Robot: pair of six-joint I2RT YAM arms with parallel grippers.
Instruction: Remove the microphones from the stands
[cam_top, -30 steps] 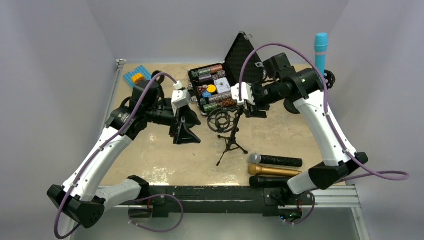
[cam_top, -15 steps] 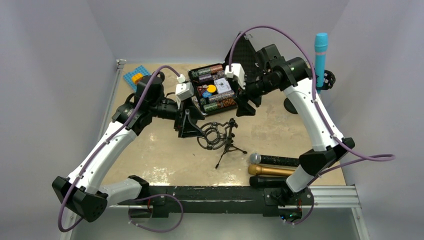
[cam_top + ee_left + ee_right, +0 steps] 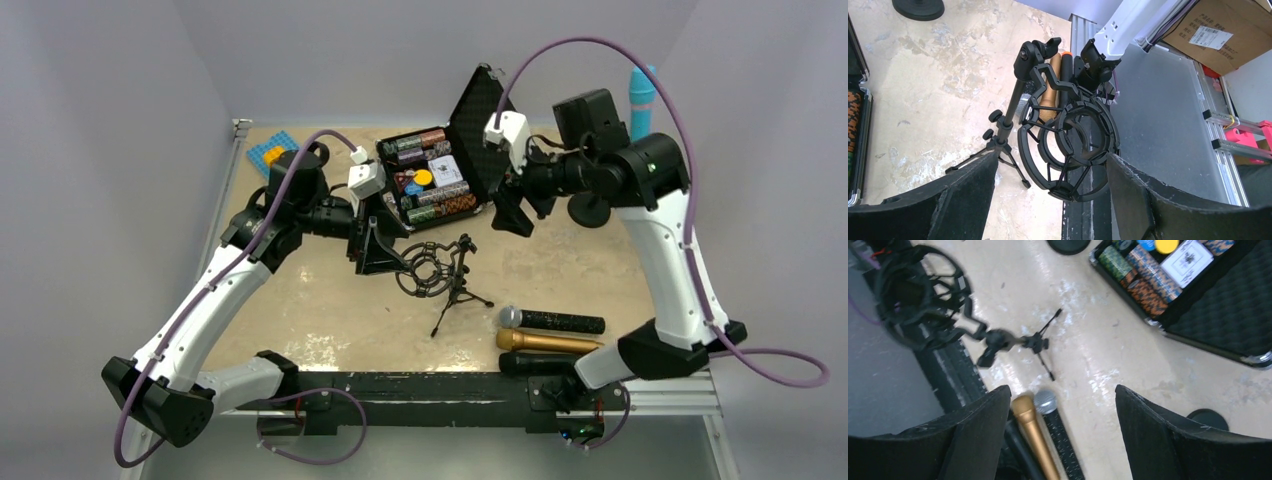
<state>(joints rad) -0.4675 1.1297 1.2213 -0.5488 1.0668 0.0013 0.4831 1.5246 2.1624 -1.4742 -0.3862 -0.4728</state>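
The blue microphone [image 3: 641, 95] stands up in its stand [image 3: 583, 213] at the far right, partly hidden behind the right arm [image 3: 665, 240]. The right jaws are wide and hold nothing. The left jaws are wide, with the ring of a tripod stand [image 3: 455, 285] between them. 3 microphones [image 3: 550, 341] lie near the front. An open case of chips [image 3: 430, 180] sits at the back. The counter [image 3: 320, 310] is beige, with pale walls [image 3: 100, 150] around it.

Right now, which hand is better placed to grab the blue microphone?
Right: the blue microphone stands back right, beside that arm, right hand open; the left hand faces the shock mount.
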